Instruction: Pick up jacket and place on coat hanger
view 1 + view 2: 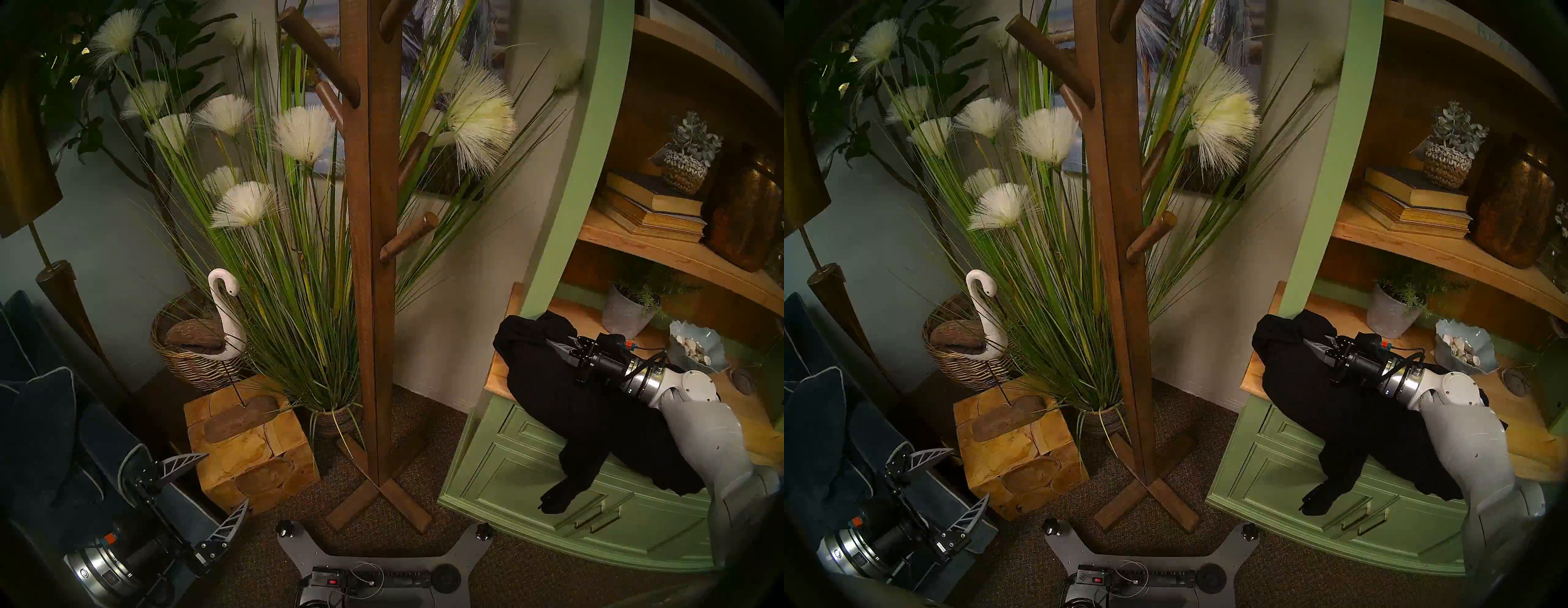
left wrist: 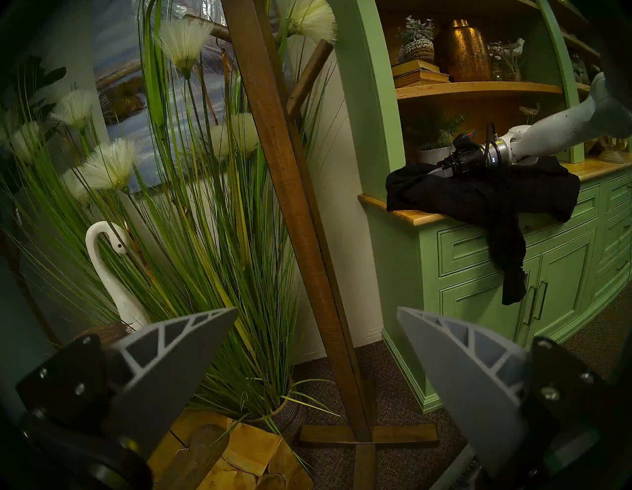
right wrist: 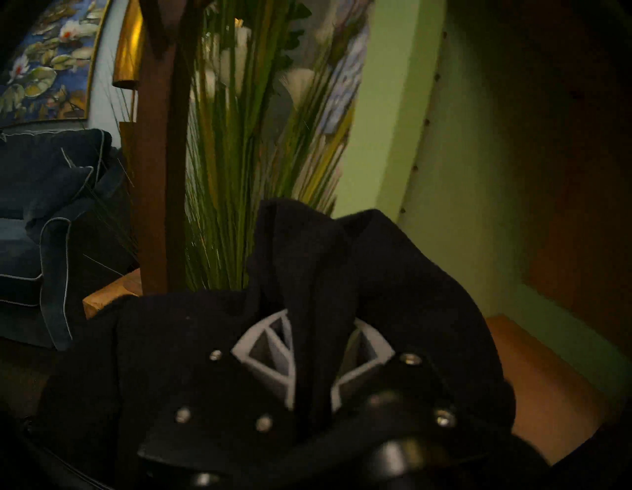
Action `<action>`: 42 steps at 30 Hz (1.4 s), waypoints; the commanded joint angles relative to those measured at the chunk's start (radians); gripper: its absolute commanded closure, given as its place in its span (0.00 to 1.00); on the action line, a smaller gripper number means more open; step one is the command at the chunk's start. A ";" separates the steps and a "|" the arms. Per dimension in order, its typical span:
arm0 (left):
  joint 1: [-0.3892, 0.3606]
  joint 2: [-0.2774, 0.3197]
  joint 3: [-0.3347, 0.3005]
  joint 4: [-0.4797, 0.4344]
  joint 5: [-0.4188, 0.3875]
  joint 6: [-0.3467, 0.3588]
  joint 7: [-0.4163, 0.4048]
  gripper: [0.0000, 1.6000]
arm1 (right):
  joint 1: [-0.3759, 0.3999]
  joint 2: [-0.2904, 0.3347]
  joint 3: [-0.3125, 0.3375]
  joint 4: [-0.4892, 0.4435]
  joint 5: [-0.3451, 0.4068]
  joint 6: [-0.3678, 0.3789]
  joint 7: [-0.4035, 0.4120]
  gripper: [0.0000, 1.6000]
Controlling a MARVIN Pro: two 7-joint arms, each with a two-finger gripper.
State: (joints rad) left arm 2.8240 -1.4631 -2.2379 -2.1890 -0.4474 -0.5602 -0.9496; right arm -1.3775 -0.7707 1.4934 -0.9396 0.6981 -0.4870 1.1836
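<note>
The black jacket (image 1: 594,407) (image 1: 1348,407) (image 2: 478,195) lies crumpled on the wooden counter (image 1: 497,375) of a green cabinet, with one sleeve hanging down over the front. My right gripper (image 1: 551,342) (image 1: 1308,343) (image 2: 436,171) is shut on a raised fold near the jacket's left end. In the right wrist view, black cloth (image 3: 342,267) bunches up between the grey fingers (image 3: 270,352). The brown wooden coat hanger (image 1: 371,254) (image 1: 1119,254) (image 2: 294,205) stands on the carpet left of the cabinet, its pegs bare. At the lower left my left gripper (image 1: 225,479) (image 1: 970,474) (image 2: 317,309) is open and holds nothing.
Behind the stand is a tall grass plant (image 1: 297,254) in a pot. Left of it are a white swan (image 1: 225,314), a wicker basket (image 1: 191,365) and a wooden block (image 1: 250,458). A floor lamp (image 1: 25,161) and a blue cushion (image 1: 38,416) are at far left. Books, pots and a shell bowl (image 1: 695,352) fill the shelves.
</note>
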 commanded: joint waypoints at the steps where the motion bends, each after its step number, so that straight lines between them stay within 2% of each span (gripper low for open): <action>1: -0.003 0.001 -0.003 -0.014 -0.006 -0.002 0.000 0.00 | -0.022 -0.023 0.076 -0.152 0.087 -0.132 0.056 1.00; 3: -0.004 0.001 -0.003 -0.014 -0.006 -0.002 0.000 0.00 | -0.030 -0.027 0.083 -0.173 0.096 -0.142 0.064 1.00; 4: -0.004 0.000 -0.003 -0.014 -0.005 -0.002 0.000 0.00 | -0.012 -0.040 0.084 -0.141 0.105 -0.157 0.084 1.00; 8: -0.005 -0.001 -0.003 -0.014 -0.005 -0.002 -0.001 0.00 | -0.042 -0.056 0.106 -0.192 0.139 -0.216 0.099 1.00; 14: -0.007 -0.002 -0.003 -0.013 -0.003 -0.002 -0.003 0.00 | -0.084 -0.069 0.106 -0.283 0.160 -0.294 0.021 1.00; 15: -0.007 -0.002 -0.003 -0.012 -0.003 -0.002 -0.003 0.00 | -0.073 -0.077 0.102 -0.261 0.163 -0.310 0.015 1.00; 16: -0.008 -0.003 -0.003 -0.012 -0.003 -0.002 -0.003 0.00 | -0.093 -0.076 0.104 -0.303 0.166 -0.319 -0.005 1.00; 17: -0.008 -0.003 -0.003 -0.012 -0.003 -0.002 -0.003 0.00 | -0.081 -0.082 0.099 -0.281 0.169 -0.332 -0.009 1.00; 21: -0.009 -0.004 -0.003 -0.012 -0.002 -0.001 -0.004 0.00 | -0.098 -0.092 0.089 -0.333 0.173 -0.378 -0.060 1.00; 22: -0.010 -0.004 -0.003 -0.011 -0.001 -0.001 -0.005 0.00 | -0.115 -0.091 0.089 -0.373 0.172 -0.385 -0.077 1.00; 23: -0.010 -0.004 -0.003 -0.011 -0.001 -0.001 -0.005 0.00 | -0.095 -0.100 0.079 -0.330 0.172 -0.400 -0.078 1.00; 26: -0.011 -0.005 -0.003 -0.010 0.000 -0.001 -0.005 0.00 | -0.131 -0.107 0.069 -0.403 0.174 -0.421 -0.121 1.00; 27: -0.011 -0.005 -0.003 -0.010 0.001 -0.001 -0.006 0.00 | -0.130 -0.115 0.061 -0.384 0.175 -0.431 -0.129 1.00; 30: -0.013 -0.006 -0.003 -0.008 0.002 -0.001 -0.007 0.00 | -0.179 -0.128 0.040 -0.433 0.172 -0.452 -0.166 1.00; 31: -0.013 -0.006 -0.003 -0.007 0.003 -0.001 -0.007 0.00 | -0.218 -0.130 0.029 -0.498 0.167 -0.461 -0.183 1.00; 33: -0.014 -0.007 -0.003 -0.007 0.003 -0.001 -0.007 0.00 | -0.236 -0.138 0.019 -0.507 0.167 -0.466 -0.193 1.00; 34: -0.014 -0.007 -0.003 -0.006 0.004 -0.001 -0.007 0.00 | -0.234 -0.148 0.009 -0.461 0.167 -0.472 -0.196 1.00; 37: -0.016 -0.007 -0.003 -0.005 0.005 -0.001 -0.008 0.00 | -0.273 -0.150 -0.009 -0.520 0.165 -0.473 -0.221 1.00; 42: -0.018 -0.008 -0.003 -0.004 0.007 -0.001 -0.010 0.00 | -0.271 -0.150 -0.013 -0.567 0.164 -0.473 -0.243 1.00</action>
State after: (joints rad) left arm 2.8098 -1.4728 -2.2382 -2.1803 -0.4356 -0.5591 -0.9597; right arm -1.6298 -0.9213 1.4672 -1.3937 0.8497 -0.9379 0.8933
